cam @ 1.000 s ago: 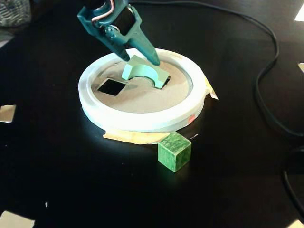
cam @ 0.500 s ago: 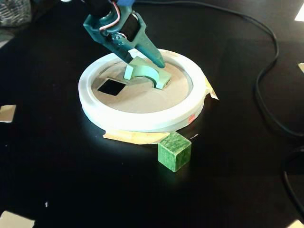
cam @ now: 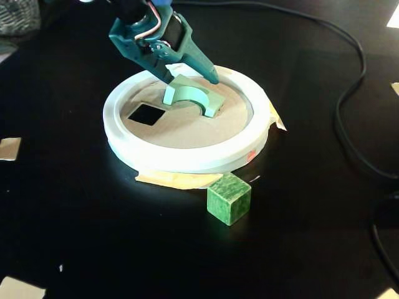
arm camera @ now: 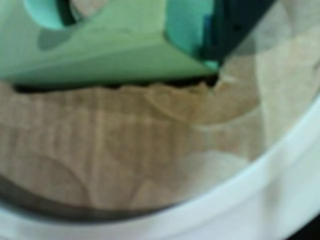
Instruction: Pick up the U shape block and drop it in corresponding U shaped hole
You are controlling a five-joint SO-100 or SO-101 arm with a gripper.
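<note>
In the wrist view, the pale green U shape block (arm camera: 105, 50) fills the upper part of the picture, blurred and very close to the lens. One teal finger (arm camera: 190, 25) presses against its right side, with a dark part of the gripper beside it. Below the block lies the brown cardboard lid (arm camera: 130, 150), and a dark, ragged-edged gap shows along the block's lower edge. The white ring (arm camera: 280, 170) curves across the lower right.

In the fixed view, the teal gripper (cam: 187, 78) reaches down from the top left and its fingers close narrowly on the block (cam: 193, 93), which rests tilted on the cardboard inside the ring (cam: 187, 159), toward the rear of the disc. The block's arch opens toward the front left. Whether it sits in a hole cannot be told. A square hole (cam: 146, 114) lies open to the left of the block, apart from it. A darker green cube (cam: 229, 198) stands on the black table (cam: 93, 237) just in front of the ring. A black cable (cam: 349, 93) loops along the right side, and scraps of tan tape (cam: 9, 148) lie near the table's edges.
</note>
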